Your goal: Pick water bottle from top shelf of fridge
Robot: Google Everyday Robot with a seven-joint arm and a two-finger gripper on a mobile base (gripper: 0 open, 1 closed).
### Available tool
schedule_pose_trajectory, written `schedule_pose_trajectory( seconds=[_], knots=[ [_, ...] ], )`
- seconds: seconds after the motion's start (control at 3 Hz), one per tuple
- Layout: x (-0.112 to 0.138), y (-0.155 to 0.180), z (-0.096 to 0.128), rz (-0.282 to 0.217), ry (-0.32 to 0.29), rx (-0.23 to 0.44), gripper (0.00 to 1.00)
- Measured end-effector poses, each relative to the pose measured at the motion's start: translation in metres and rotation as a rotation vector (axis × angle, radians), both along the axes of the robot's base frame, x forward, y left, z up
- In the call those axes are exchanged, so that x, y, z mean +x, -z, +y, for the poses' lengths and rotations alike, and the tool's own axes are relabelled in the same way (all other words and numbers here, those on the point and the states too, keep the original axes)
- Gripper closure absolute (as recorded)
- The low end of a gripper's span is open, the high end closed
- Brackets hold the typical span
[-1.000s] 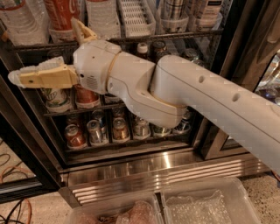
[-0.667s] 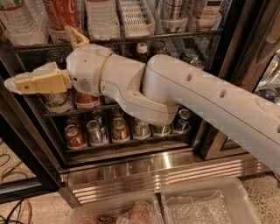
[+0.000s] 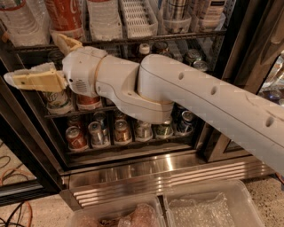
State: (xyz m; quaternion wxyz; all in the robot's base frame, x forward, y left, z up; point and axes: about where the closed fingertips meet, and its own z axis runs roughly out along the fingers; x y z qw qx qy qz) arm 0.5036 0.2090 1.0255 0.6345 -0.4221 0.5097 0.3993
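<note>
Since a second earlier, the gripper (image 3: 31, 80) had edged a little to the left, and it stayed below the top shelf (image 3: 177, 35). I saw one water bottle (image 3: 20, 22) standing at the far left of that shelf, clear and ribbed, cut off by the upper edge of my view and untouched. Beside it to the right stood one red cola bottle (image 3: 64, 15), then one whitish ribbed bottle (image 3: 104, 17), then one white slotted lane tray (image 3: 137, 17) with nothing showing at its front, then two more bottles (image 3: 175, 13) further right. The gripper hung in front of the middle can rack (image 3: 71, 113), under the water bottle and the cola bottle. It carried nothing I could make out, and its fingers were apart. Two cans (image 3: 88, 102) showed on that rack just past the wrist. About six cans (image 3: 122, 131) lined the front of the lowest rack, partly hidden by the arm (image 3: 199, 102). The gripper's tip sat near the fridge's (image 3: 233, 66) left door frame (image 3: 17, 146), with little room on that side. Below the ribbed steel base panel (image 3: 155, 175) I counted two clear bins (image 3: 248, 195). The left one held something pinkish and the right one held crinkled clear film.
</note>
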Motion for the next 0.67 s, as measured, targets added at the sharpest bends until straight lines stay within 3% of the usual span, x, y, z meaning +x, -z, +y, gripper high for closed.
schedule_pose_trajectory(
  seconds=[0.33, 0.67],
  knots=[
    [0.007, -0.007, 0.005, -0.016, 0.016, 0.005, 0.31],
    [0.014, -0.019, 0.009, -0.022, 0.054, 0.002, 0.30]
  ],
)
